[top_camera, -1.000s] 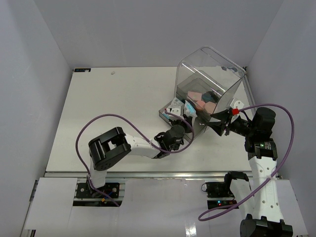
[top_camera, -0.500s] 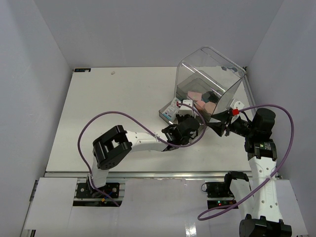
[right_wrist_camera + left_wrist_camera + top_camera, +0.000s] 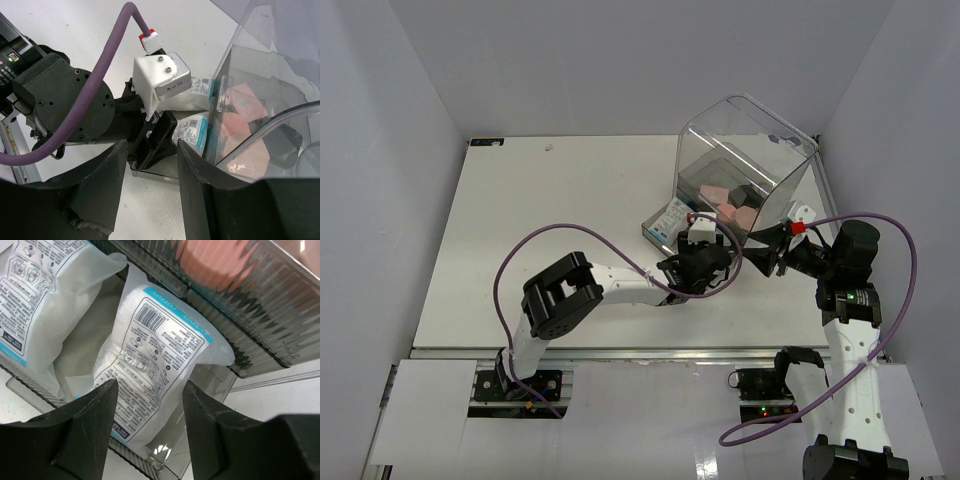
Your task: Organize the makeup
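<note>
Two white printed packets (image 3: 160,350) sat in the pulled-out clear drawer (image 3: 145,461) at the foot of the big clear box (image 3: 745,130), side by side and both lying flat. Inside the box, three pink sponge blocks (image 3: 728,212) could be counted from overhead, with one dark item (image 3: 748,195) next to them; what that dark piece was could not be made out through the plastic. On the left wrist camera only a blurred pink shape showed behind the box's ribbed front, and the farther packet (image 3: 45,295) was cut off at the picture's top and left edges. From the right wrist camera the left arm's wrist and its purple cable (image 3: 95,85) covered much of the drawer, leaving only the packets' blue-edged ends showing. The left end effector (image 3: 150,390) hung right over the drawer with its fingers spread, the nearer packet's lower end lying between and just beyond the fingertips, gripped by neither. The right end effector (image 3: 151,150) waited near the box's front corner, fingers apart with nothing between them; whether a finger touched the box wall could not be told. Box and drawer stood at the right rear of the white surface (image 3: 570,200).
</note>
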